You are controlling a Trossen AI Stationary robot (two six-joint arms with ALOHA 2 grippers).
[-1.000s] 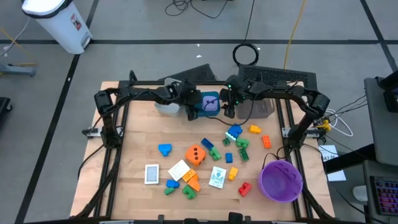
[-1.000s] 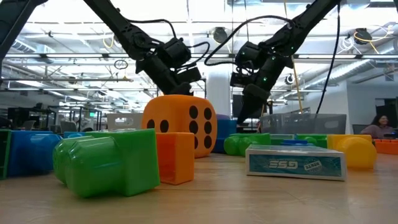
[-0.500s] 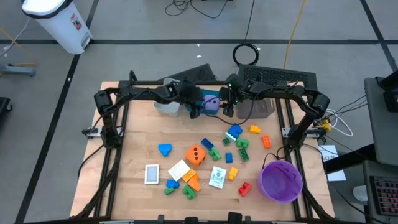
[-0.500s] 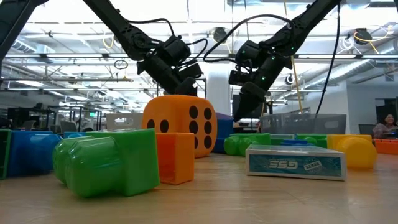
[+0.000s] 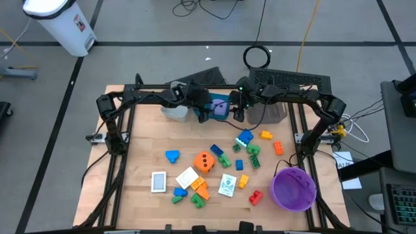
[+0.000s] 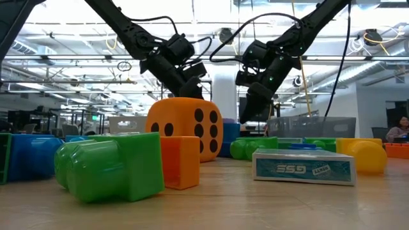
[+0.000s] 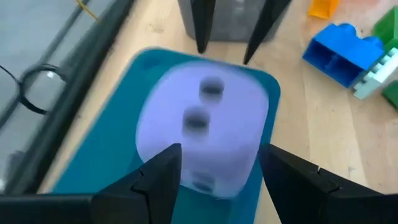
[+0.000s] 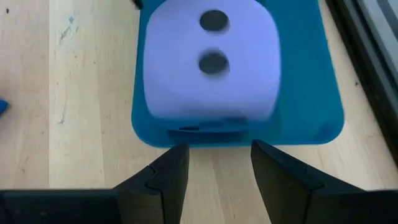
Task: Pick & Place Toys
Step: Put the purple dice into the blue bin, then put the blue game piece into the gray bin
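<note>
The purple die sits in the teal tray at the far middle of the table, its two-dot face up. My left gripper is open above the die's left side, its fingers apart from the die. My right gripper is open at the tray's right edge, short of the die. The orange die, several small bricks such as a blue one, and white cards lie on the near half of the table.
A pale grey tray stands left of the teal one, and a grey box tray right of it. The round purple bowl stands at the near right. The arms' frame rails run along both table sides.
My left gripper has risen a little, over the teal tray. My right gripper has risen slightly. The purple die stays in the tray.
</note>
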